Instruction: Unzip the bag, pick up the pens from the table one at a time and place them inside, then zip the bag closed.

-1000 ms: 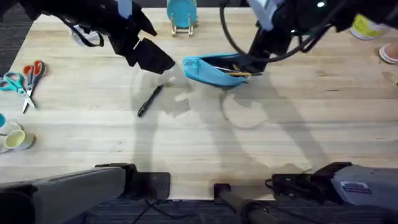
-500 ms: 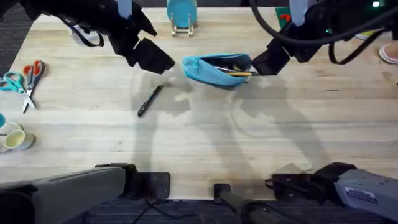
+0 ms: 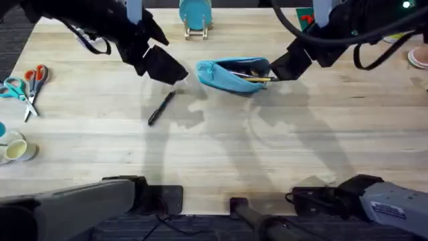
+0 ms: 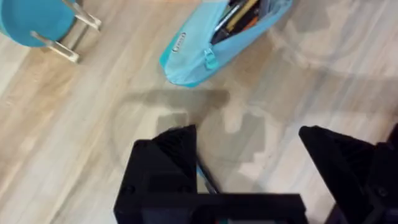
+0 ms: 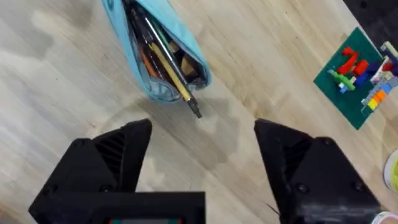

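Observation:
The light blue bag lies unzipped at the back middle of the table. A yellow pen rests in its opening, and the pen's black tip pokes out past the bag's end. On the wood to the bag's left lies a black pen, untouched. My left gripper hovers open between that pen and the bag, holding nothing. My right gripper stands open just right of the bag, also holding nothing.
A round teal object on a wooden stand is behind the bag. Scissors and tape rolls lie at the left edge. A green plate with coloured blocks sits at the back right.
My right gripper has drawn back to the right from the bag, leaving the yellow pen in its opening. The left arm has barely shifted.

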Action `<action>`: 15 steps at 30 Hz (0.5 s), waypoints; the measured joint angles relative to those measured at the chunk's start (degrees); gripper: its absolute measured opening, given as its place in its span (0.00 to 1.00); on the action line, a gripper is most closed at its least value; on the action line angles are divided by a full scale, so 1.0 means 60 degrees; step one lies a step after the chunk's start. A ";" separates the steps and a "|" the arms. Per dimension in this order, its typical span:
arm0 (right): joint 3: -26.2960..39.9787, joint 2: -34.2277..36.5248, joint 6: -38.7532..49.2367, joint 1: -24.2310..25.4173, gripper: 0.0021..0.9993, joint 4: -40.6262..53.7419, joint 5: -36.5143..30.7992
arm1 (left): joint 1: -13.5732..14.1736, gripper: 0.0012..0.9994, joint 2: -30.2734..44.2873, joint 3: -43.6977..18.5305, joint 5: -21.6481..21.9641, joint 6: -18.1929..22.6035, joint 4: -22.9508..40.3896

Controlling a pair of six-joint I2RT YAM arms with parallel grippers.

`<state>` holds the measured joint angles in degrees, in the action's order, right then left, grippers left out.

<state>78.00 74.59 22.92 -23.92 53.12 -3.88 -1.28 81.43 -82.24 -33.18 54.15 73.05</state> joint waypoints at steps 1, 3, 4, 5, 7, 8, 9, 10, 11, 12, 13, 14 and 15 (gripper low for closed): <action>0.0003 0.0000 -0.0002 0.0000 1.00 0.0002 0.0000 | 0.0000 1.00 0.0000 0.0000 0.0005 -0.0002 0.0083; 0.0000 0.0000 -0.0004 0.0000 1.00 0.0000 0.0000 | 0.0000 1.00 0.0000 0.0000 0.0056 -0.0058 0.0234; 0.0001 0.0000 -0.0004 0.0000 1.00 0.0000 -0.0002 | 0.0000 0.99 0.0000 0.0000 0.0138 -0.0160 0.0302; 0.0003 0.0000 -0.0004 0.0000 1.00 0.0001 0.0000 | 0.0000 1.00 0.0000 0.0000 0.0266 -0.0311 0.0354; 0.0003 0.0000 -0.0004 0.0000 1.00 0.0001 -0.0002 | 0.0000 0.99 0.0000 0.0000 0.0610 -0.0727 0.0399; 0.0003 0.0000 -0.0004 0.0000 1.00 0.0001 0.0000 | 0.0000 1.00 0.0000 0.0000 0.0865 -0.1010 0.0406; -0.0001 0.0000 -0.0004 0.0000 1.00 0.0000 0.0000 | 0.0000 1.00 0.0000 0.0000 0.1072 -0.1236 0.0410; 0.0003 0.0000 -0.0004 0.0000 1.00 0.0000 -0.0001 | 0.0000 1.00 0.0000 0.0000 0.1369 -0.1537 0.0437; 0.0000 0.0000 -0.0004 0.0000 1.00 0.0000 -0.0002 | 0.0000 1.00 0.0000 0.0000 0.1603 -0.1777 0.0495; 0.0003 0.0000 -0.0004 0.0000 1.00 0.0004 0.0000 | 0.0000 1.00 0.0000 0.0000 0.1820 -0.1996 0.0577; 0.0003 0.0000 -0.0004 0.0000 1.00 0.0000 0.0000 | 0.0000 0.99 0.0000 0.0000 0.2040 -0.2231 0.0686; 0.0003 0.0000 -0.0004 0.0000 1.00 0.0000 -0.0002 | 0.0000 1.00 0.0000 0.0000 0.2204 -0.2423 0.0783; 0.0000 0.0000 -0.0004 0.0000 1.00 0.0003 0.0000 | 0.0000 0.99 0.0000 0.0000 0.2352 -0.2614 0.0877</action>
<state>78.00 74.59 22.90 -23.92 53.14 -3.88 -1.28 81.43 -82.24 -19.07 38.47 78.31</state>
